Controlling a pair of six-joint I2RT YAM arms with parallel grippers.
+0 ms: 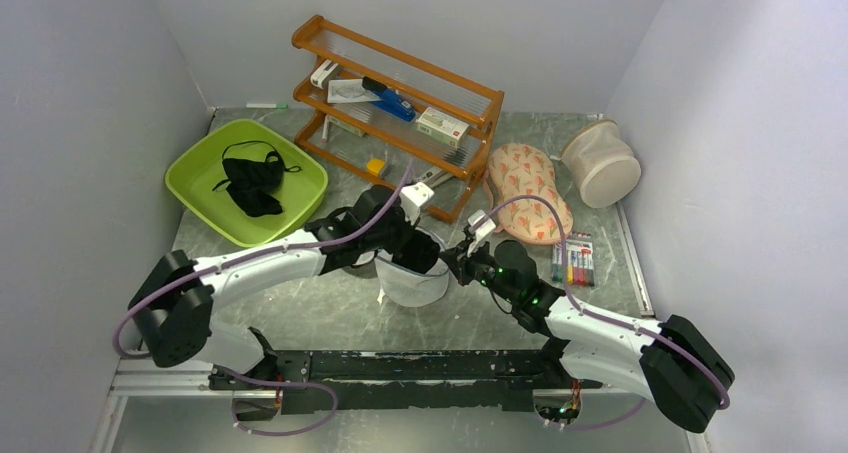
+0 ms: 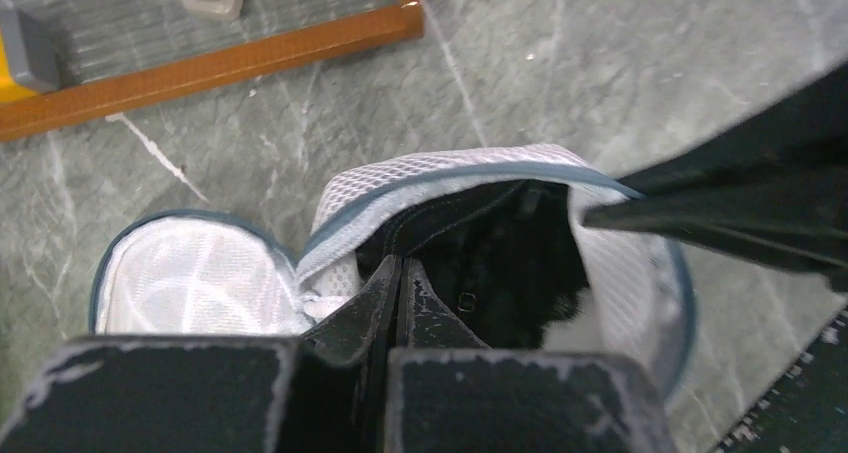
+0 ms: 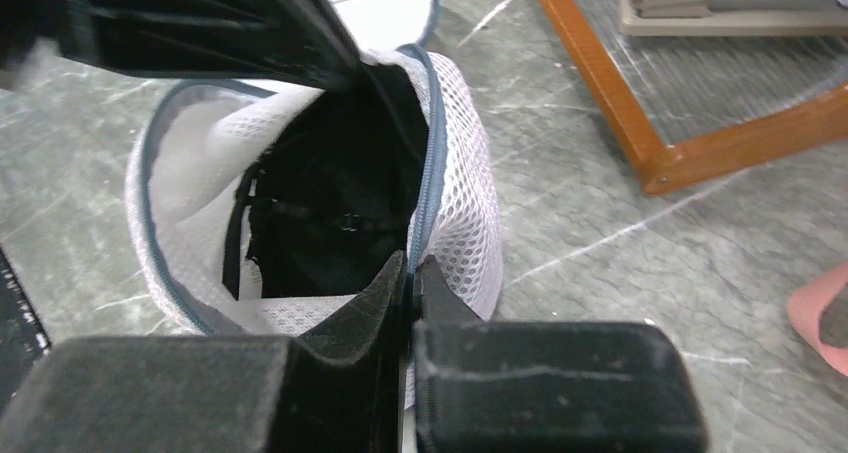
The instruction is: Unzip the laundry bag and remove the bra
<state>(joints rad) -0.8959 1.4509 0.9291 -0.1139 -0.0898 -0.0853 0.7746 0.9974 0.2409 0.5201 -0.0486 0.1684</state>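
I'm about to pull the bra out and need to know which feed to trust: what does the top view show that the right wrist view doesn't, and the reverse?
Only the top view: the green tray holding a black strapped garment, the beige mesh cylinder and the markers. Only the right wrist view: a close look at the black bra inside the unzipped laundry bag. Both: the left gripper, shut on the bra, and the right gripper, shut on the bag's rim, plus the orange rack.

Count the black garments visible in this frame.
2. One black garment lies in the green tray at the table's far left. The other, the bra, sits inside the unzipped laundry bag at table centre. More may be hidden beneath it.
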